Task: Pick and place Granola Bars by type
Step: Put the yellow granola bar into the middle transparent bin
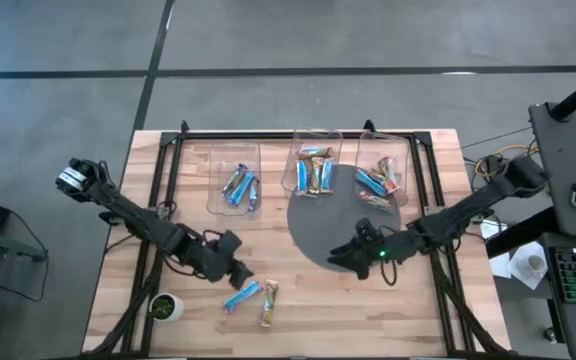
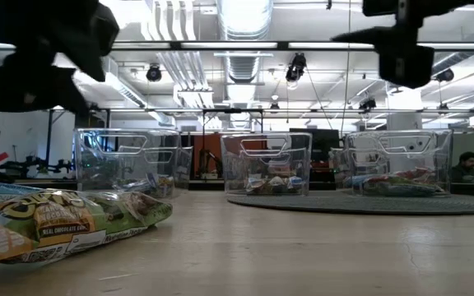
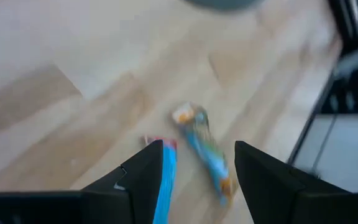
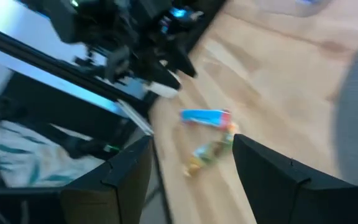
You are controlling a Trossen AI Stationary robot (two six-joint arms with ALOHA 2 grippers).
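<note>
Two granola bars lie flat on the wood near the table's near edge: a blue bar (image 1: 241,296) and a multicoloured bar (image 1: 269,303) to its right. My left gripper (image 1: 236,266) hovers open just on the far side of them. In the left wrist view the blue bar (image 3: 166,180) shows beside one finger and the multicoloured bar (image 3: 207,152) between the fingers, higher up. My right gripper (image 1: 341,258) is open over the near edge of the grey mat, pointing toward the bars. More bars lie in the three bins.
Three clear bins stand along the far side: left bin (image 1: 236,180) with blue bars, middle bin (image 1: 313,165) and right bin (image 1: 383,178) with multicoloured ones. A round grey mat (image 1: 338,215) lies mid-table. A small white pot with a green plant stands near the near left corner. Black frame rails run along both sides.
</note>
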